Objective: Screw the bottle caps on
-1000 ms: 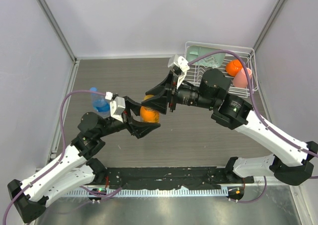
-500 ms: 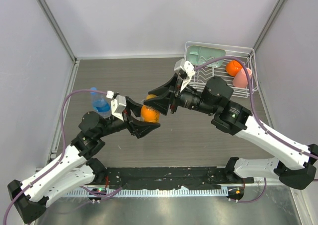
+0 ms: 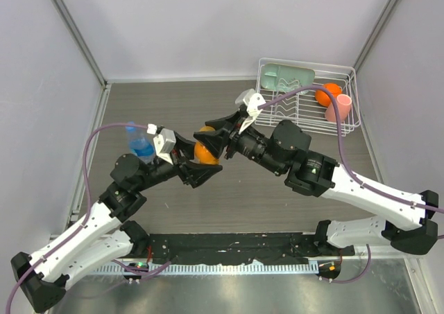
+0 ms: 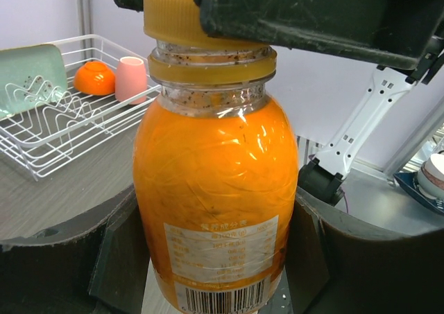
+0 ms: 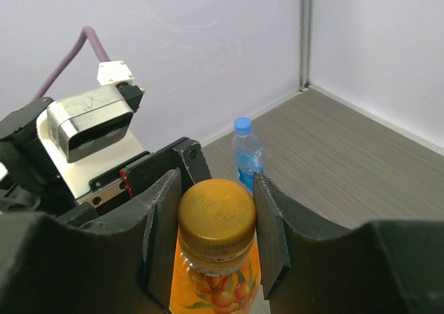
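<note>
We hold the squat orange bottle [image 4: 215,210] roughly upright over the middle of the table [image 3: 173,99], left gripper [image 3: 198,163] clamped round its body, right gripper [image 5: 216,232] pinching the amber cap [image 4: 173,12] seated on the neck directly above, in line with the bottle's long axis.

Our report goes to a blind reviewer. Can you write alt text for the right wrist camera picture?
The right gripper clamps the amber cap atop an orange bottle, one finger each side. Behind, a clear bottle with a blue cap stands on the grey table.
</note>
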### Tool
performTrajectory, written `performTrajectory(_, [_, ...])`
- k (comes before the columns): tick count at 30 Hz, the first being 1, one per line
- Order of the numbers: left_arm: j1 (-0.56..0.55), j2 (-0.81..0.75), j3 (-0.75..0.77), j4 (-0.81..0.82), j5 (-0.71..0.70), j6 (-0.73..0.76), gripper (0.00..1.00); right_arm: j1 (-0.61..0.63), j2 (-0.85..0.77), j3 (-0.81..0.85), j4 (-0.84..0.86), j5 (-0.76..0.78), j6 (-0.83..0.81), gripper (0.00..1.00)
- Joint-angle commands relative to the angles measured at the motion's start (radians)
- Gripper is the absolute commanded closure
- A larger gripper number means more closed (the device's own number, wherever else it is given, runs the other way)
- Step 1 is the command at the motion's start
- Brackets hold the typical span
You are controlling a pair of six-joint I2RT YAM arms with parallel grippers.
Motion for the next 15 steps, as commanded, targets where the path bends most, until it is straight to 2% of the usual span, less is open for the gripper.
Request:
performTrajectory(1, [0.019,-0.002,0.087,0.127,-0.114,0.023,1.00,0.060,0.029,-0.026,-0.154,0.137,-0.034,0.99])
performTrajectory(7, [0.028,0.004,0.084,0.129,-0.123,0.034,1.00,0.119,0.043,-0.032,-0.152,0.280,-0.053,0.98])
performTrajectory(8, [0.028,0.004,0.086,0.130,-0.121,0.034,1.00,0.126,0.049,-0.031,-0.154,0.299,-0.057,0.90])
performTrajectory(10, [0.028,0.007,0.089,0.130,-0.120,0.036,1.00,0.145,0.062,-0.023,-0.151,0.313,-0.065,0.84])
performTrajectory(13, [0.030,0.009,0.089,0.133,-0.112,0.036,1.00,0.154,0.063,-0.023,-0.136,0.315,-0.073,0.69])
performTrajectory(14, [0.032,0.010,0.087,0.133,-0.109,0.037,1.00,0.154,0.063,-0.023,-0.123,0.309,-0.074,0.60])
performTrajectory(15, [0.032,0.009,0.086,0.133,-0.108,0.037,1.00,0.154,0.062,-0.023,-0.117,0.300,-0.077,0.59])
